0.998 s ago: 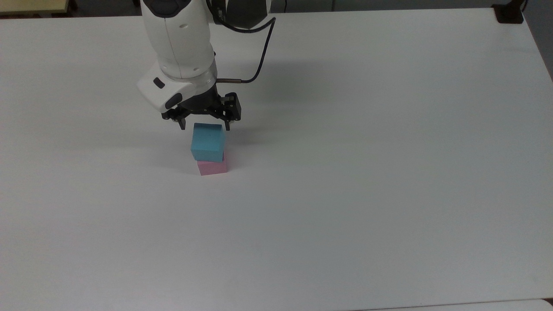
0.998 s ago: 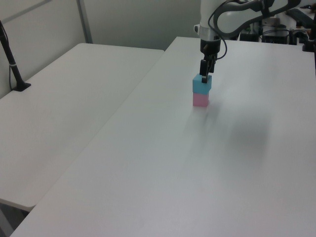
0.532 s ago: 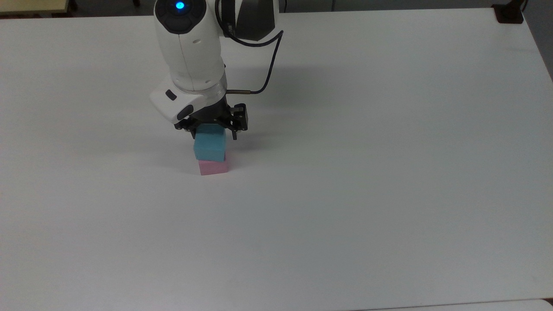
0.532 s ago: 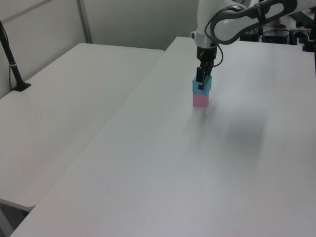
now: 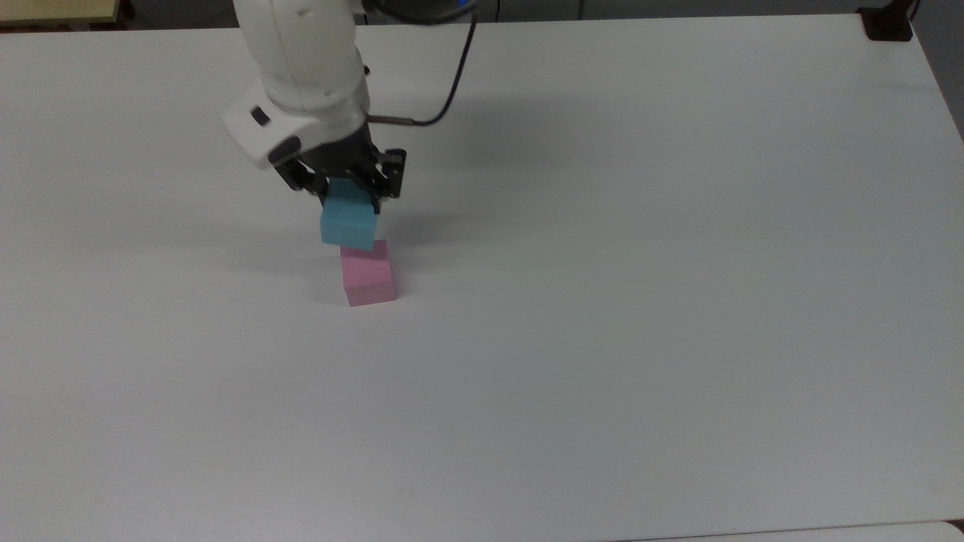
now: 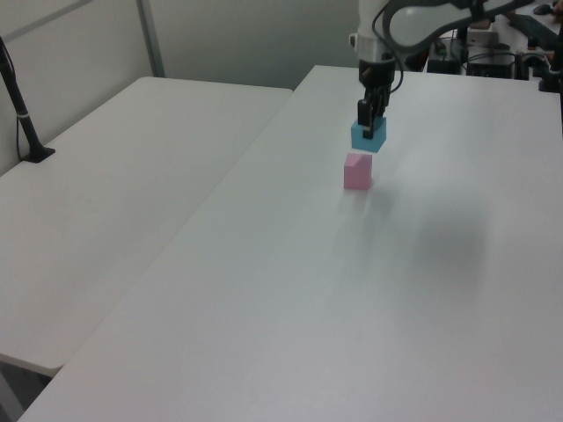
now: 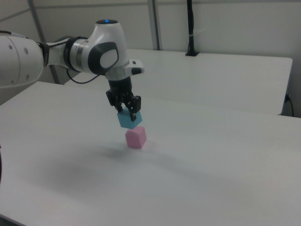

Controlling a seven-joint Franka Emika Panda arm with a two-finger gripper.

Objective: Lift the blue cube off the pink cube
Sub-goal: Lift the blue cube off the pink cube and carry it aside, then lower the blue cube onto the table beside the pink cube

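The blue cube (image 5: 349, 223) (image 6: 369, 135) (image 7: 129, 120) hangs in the air, tilted a little, with my gripper (image 5: 350, 197) (image 6: 367, 119) (image 7: 127, 113) shut on its upper part. The pink cube (image 5: 367, 272) (image 6: 356, 171) (image 7: 136, 137) rests on the white table (image 5: 602, 301) just below, and a small gap separates the two cubes in the left view. In the top view the blue cube covers the far edge of the pink cube.
A black cable (image 5: 444, 98) loops from the arm's wrist. A black post base (image 5: 889, 22) stands at the top view's far right corner. A second table (image 6: 114, 202) adjoins on the left view's left, with a black pole (image 6: 22, 114) on it.
My gripper came down around the blue cube, shut on it, and lifted it off the pink cube, shifting toward the top view's upper left. The pink cube stayed in place.
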